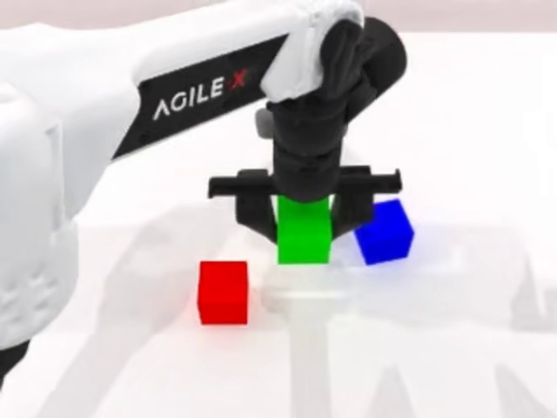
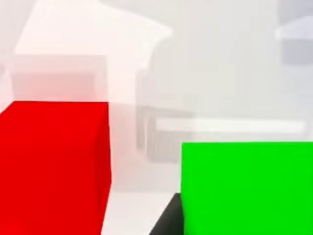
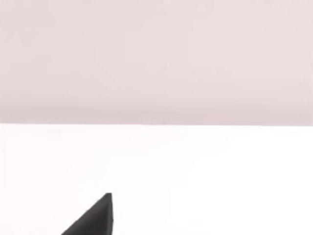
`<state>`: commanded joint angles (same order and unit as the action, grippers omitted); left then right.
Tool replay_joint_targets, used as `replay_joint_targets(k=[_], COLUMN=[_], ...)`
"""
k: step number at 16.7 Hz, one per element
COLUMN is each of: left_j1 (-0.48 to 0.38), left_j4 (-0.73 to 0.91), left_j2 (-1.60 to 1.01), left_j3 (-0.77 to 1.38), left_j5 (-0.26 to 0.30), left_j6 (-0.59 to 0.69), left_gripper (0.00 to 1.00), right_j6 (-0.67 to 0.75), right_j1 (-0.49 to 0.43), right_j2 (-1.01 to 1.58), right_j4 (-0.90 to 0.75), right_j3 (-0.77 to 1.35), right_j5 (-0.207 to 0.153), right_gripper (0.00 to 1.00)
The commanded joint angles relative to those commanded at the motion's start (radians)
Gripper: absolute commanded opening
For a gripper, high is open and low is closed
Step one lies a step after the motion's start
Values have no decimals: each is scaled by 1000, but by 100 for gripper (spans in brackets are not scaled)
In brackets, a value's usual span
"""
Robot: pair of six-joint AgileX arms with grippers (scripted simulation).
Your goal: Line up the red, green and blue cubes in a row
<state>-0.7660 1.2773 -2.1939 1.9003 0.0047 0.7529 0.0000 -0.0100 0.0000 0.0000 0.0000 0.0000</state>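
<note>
Left pincer (image 1: 303, 228), arm marked "AGILE X", grips green cube (image 1: 303, 233).

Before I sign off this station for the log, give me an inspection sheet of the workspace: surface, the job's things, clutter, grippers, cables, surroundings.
Surface: white table, bare apart from the cubes.
Job's things: red cube on the table, left of the others; green cube in the middle, held between the left gripper's fingers, with a pale shadow under it, so it looks lifted; blue cube on the table, to the right of the green cube and apart from it.
Clutter: nothing seen.
Grippers: left gripper pointing down over the table's middle, shut on the green cube; right gripper shows only a dark fingertip in its wrist view, over bare table.
Cables: nothing seen.
Surroundings: plain pale backdrop beyond the table.
</note>
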Motion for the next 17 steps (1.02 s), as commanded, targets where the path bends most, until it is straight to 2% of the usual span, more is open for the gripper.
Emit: replay_joint_targets(k=[2,8,14,17], left_j1=[-29,-27,-29,-30], left_j4=[-3,-20,-211,-255], left_j2=[12,5,-26,-36], left_j3=[-13,-24,-177,-216], left_j5=[0,0,0,0], left_j6=[28,26,29,29], left_gripper=[0,0,0,0], right_j6=[0,0,0,0], right_j1=[0,0,0,0], right_j2=[0,0,0,0], right_j4=[0,0,0,0], right_j3=[0,0,0,0], right_j5=[0,0,0,0], right_gripper=[100,100,100,100])
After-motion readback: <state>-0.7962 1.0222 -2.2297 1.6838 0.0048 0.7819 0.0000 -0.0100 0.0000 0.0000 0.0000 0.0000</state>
